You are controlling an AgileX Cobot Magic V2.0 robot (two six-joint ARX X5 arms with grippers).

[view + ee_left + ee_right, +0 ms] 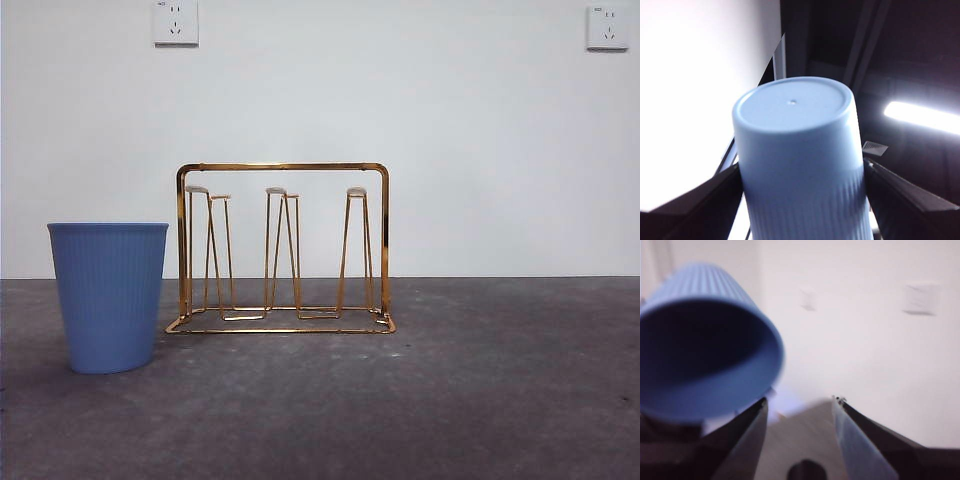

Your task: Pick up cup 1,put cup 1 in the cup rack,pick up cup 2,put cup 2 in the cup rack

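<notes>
- Front view: neither arm visible; the cup held aloft is out of frame.
- Left hand (802,200): jaws spread wide, clamped on both sides of a pale blue ribbed plastic cup (797,150), base toward the camera; its mouth is cut off by the frame edge.
- Right hand (800,405): jaws parted, nothing between them. A blurred blue ribbed cup with dark mouth (705,345) fills upper left; its holder is unclear.
- Gold wire cup rack with arched frame (281,248): centre frame on the grey worktop (480,400), prongs bare.
- Blue ribbed plastic cup standing upright (108,296): lower left, just beside the rack; its inside is hidden.
</notes>
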